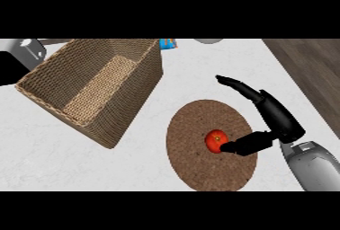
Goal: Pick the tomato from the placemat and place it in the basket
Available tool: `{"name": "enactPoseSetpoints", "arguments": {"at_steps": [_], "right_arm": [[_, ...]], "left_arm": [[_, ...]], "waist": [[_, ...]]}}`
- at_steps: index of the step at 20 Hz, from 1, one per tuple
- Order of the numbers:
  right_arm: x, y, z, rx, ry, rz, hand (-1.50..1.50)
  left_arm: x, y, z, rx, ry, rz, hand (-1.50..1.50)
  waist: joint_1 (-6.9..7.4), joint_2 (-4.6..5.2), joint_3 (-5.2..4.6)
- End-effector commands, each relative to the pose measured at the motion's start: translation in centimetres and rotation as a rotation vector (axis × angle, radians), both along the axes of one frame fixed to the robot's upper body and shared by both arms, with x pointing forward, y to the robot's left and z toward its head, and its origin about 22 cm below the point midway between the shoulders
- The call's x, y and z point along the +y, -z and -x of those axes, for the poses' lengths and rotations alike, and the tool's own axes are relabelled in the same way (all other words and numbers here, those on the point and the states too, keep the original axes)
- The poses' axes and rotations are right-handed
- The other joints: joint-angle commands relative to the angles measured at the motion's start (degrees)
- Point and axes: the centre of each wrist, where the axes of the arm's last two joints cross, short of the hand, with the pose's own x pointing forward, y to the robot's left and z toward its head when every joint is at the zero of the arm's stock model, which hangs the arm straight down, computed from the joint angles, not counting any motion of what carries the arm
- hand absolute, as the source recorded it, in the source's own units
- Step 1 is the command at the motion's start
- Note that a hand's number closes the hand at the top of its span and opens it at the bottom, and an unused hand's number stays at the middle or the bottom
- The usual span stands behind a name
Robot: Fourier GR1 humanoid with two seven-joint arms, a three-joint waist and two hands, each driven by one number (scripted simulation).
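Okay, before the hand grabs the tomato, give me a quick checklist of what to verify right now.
1. The tomato sits on the placemat: ok.
2. The right hand is beside the tomato, thumb towards it: ok.
3. The fingers are curled round the tomato: not ok, they are straight and point away.
4. The thumb touches the tomato: cannot tell.
5. The basket is open on top, nothing inside: ok.
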Motion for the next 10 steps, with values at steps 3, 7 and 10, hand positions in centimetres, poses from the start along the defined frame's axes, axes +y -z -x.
{"name": "enactPoseSetpoints", "arguments": {"at_steps": [3,7,10], "right_arm": [[-2.1,-2.7,-0.7,-0.067,0.053,0.356,-1.50],[-2.5,-2.6,-0.6,0.011,0.010,0.538,-1.50],[-2.5,-2.7,-0.5,0.064,-0.025,0.628,-1.50]], "left_arm": [[-3.8,-2.2,-9.7,-0.516,0.293,0.142,0.00],[-3.7,-2.0,-9.6,-0.541,0.299,0.156,0.00],[-3.7,-2.0,-9.5,-0.553,0.322,0.162,0.00]], "waist": [[-4.79,-0.75,-2.00],[-4.32,-0.02,-1.90],[-4.14,0.37,-1.72]]}}
